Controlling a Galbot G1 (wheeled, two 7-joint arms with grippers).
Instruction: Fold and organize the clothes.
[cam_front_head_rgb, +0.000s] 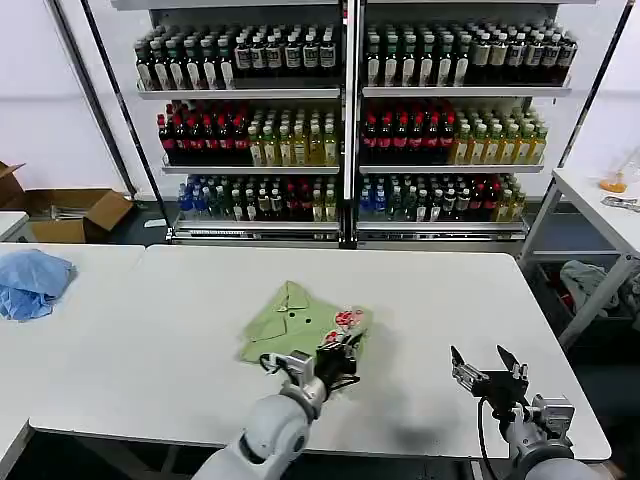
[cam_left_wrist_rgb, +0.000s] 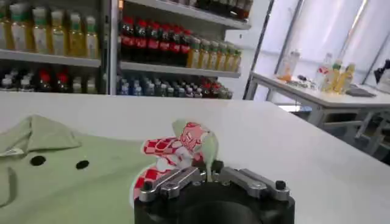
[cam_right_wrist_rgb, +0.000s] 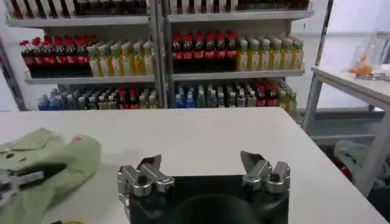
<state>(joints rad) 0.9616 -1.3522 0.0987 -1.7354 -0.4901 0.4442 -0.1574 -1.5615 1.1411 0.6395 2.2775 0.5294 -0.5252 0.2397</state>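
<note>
The light green short-sleeved polo shirt (cam_front_head_rgb: 300, 322) lies partly folded mid-surface (cam_front_head_rgb: 440, 300). The left hand (cam_front_head_rgb: 338, 352) pinches its printed edge shut; a thin grip could slip, undoing the fold. The right hand (cam_front_head_rgb: 487, 367) waits, spread wide.

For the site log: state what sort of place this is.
Probably a mock shop or test lab: shelves packed with bottles, white tables, and a cardboard box on the floor. A shirt lies on the near table.

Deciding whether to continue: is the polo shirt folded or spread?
Partly folded: the polo shirt is an uneven shape, collar on top, no sleeves sticking out.
</note>
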